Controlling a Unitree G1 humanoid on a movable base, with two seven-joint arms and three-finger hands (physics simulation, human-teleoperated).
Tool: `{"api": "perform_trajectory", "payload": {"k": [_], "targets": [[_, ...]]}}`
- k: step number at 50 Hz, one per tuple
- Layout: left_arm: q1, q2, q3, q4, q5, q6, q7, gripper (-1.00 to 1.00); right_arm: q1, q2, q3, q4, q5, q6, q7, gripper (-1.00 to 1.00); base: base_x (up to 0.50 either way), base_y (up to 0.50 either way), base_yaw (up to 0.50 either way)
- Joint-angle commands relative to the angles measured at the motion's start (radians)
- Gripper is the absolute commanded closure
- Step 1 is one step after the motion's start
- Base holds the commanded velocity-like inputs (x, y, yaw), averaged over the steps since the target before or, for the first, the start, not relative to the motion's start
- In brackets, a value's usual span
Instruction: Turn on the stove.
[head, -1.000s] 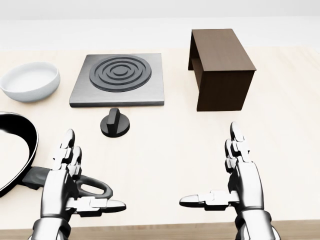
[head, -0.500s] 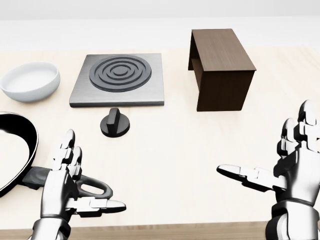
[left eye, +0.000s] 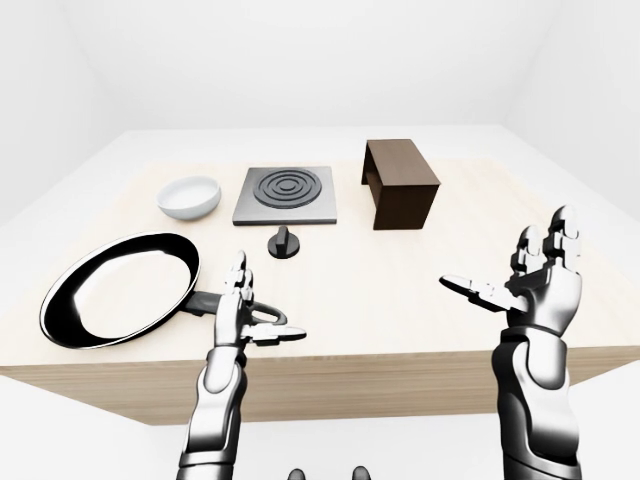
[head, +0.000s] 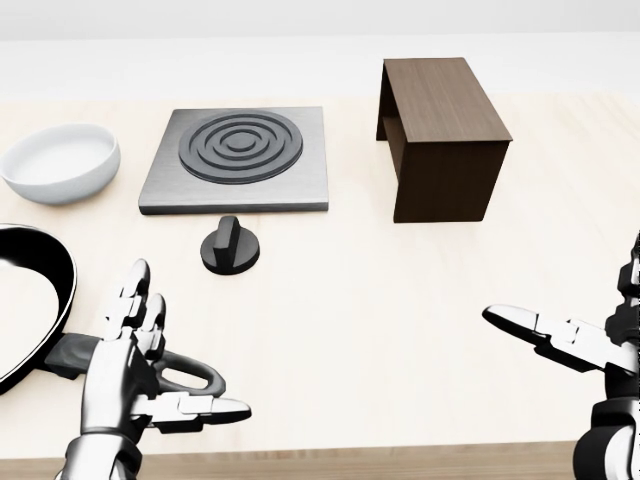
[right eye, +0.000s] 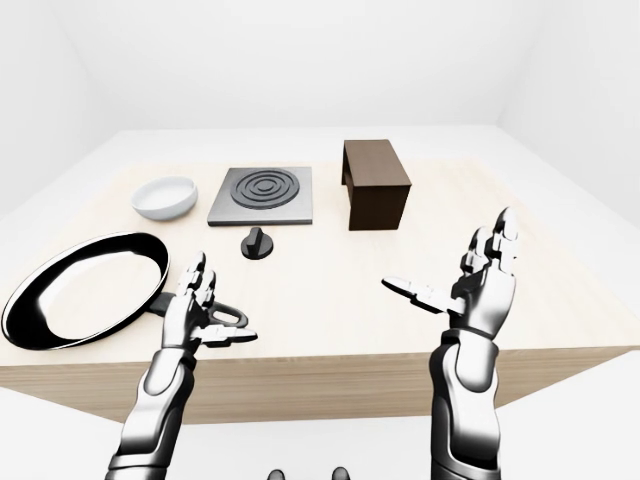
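The stove (head: 238, 160) is sitting on the table (head: 400, 330), its knob (head: 230, 246) just below it in the head view. The left hand (head: 130, 370) is hovering over the pan's handle (head: 190, 372), fingers spread wide. The right hand (left eye: 540, 285) is hanging at the right, palm inward, fingers splayed, holding nothing.

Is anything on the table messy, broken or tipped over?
Nothing stands out. The white bowl, stove plate, knob, brown box and frying pan all sit flat, unspilled and whole. Both hands hover open, touching nothing.
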Motion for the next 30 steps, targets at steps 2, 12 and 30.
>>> {"api": "perform_trajectory", "payload": {"k": [2,12,30], "targets": [[-0.007,0.001,0.009,0.012,-0.039,0.011,-0.006,-1.0,0.0,0.001,0.011,0.001,-0.012,0.0,0.017,-1.0,0.16,0.0,0.0],[-0.01,0.001,0.006,0.019,-0.041,0.008,-0.005,-1.0,-0.004,-0.001,0.009,0.005,-0.008,0.0,0.027,-1.0,0.17,0.0,0.0],[-0.013,0.002,0.006,0.044,-0.045,-0.002,-0.008,-1.0,0.002,0.002,0.01,-0.001,-0.005,0.0,0.035,-1.0,0.18,0.0,0.0]]}}
